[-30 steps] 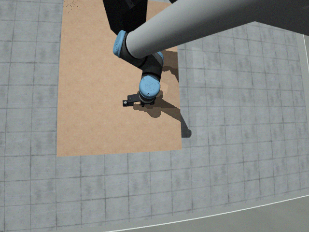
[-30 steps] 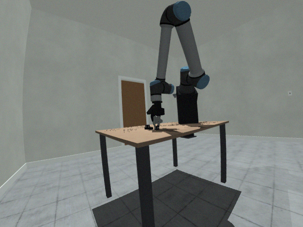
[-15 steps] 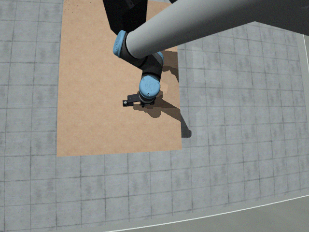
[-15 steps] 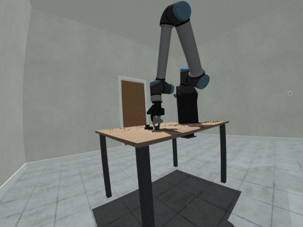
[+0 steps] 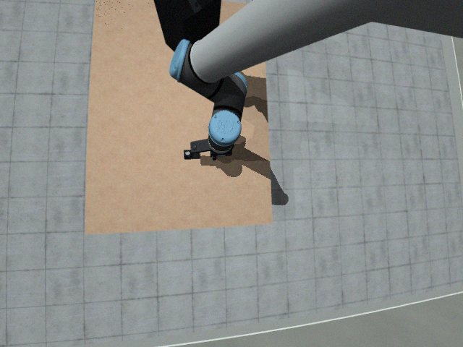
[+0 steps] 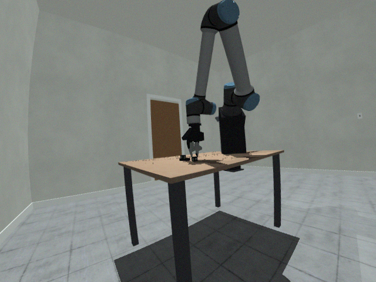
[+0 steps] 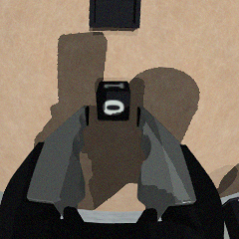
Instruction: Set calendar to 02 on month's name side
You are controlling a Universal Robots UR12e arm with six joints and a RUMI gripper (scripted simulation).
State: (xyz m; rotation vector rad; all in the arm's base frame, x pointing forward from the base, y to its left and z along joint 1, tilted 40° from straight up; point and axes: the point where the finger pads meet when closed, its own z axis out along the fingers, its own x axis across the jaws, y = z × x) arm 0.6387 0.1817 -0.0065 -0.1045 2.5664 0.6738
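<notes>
A black cube [image 7: 114,96] [image 6: 194,158] with a white 0 on the side facing the wrist camera rests on the wooden table [image 5: 130,112] [image 6: 164,170] [image 7: 199,40]. My gripper [image 7: 113,108] [image 6: 194,154] points straight down over it. Its two grey fingers stand on either side of the cube with a small gap at each side, so they are open around it. A second dark square thing [image 7: 114,14] [image 6: 183,157] [image 5: 187,153] lies on the table a short way beyond the cube. I cannot tell whether it is the other cube or the tray.
The arm's black base column [image 6: 232,133] stands on the table's far right part. The arm's upper link [image 5: 299,33] hides part of the table in the overhead view. The table's right edge [image 5: 270,149] is near the gripper.
</notes>
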